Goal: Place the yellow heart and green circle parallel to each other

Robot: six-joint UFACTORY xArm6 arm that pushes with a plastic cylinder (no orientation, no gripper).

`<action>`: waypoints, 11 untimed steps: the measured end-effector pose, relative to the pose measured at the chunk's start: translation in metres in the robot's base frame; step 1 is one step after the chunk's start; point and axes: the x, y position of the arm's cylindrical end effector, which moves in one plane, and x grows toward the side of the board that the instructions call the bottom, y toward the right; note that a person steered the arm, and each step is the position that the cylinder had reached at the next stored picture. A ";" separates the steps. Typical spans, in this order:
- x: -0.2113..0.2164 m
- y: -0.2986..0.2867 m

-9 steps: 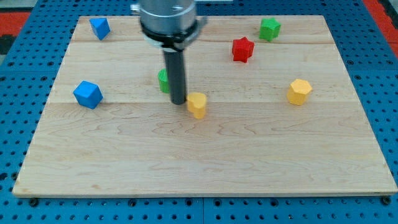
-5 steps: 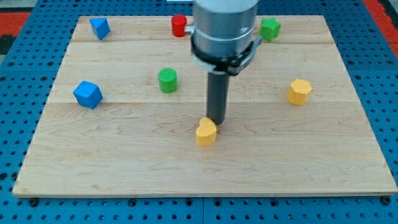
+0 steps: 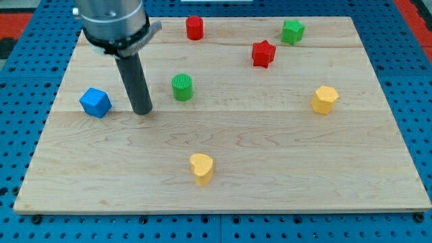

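Note:
The yellow heart (image 3: 201,168) lies near the view's bottom, at about the board's middle width. The green circle (image 3: 181,87) stands upright well above it, slightly to the left. My tip (image 3: 142,110) rests on the board left of the green circle and a little below it, apart from it. It is between the green circle and a blue cube (image 3: 95,102). The tip touches no block.
A red cylinder (image 3: 194,28) and a green star-shaped block (image 3: 292,31) sit near the view's top. A red star-shaped block (image 3: 263,53) is below them. A yellow hexagon (image 3: 325,99) is at the right. The rod's housing hides the top left corner.
The yellow heart has slid down and a little left toward the view's bottom. My tip left it and swung to the left, past the green circle. The green circle has not moved.

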 end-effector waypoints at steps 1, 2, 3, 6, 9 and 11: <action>-0.026 0.007; -0.033 0.037; -0.029 0.107; -0.058 0.140; 0.071 0.278; 0.041 0.205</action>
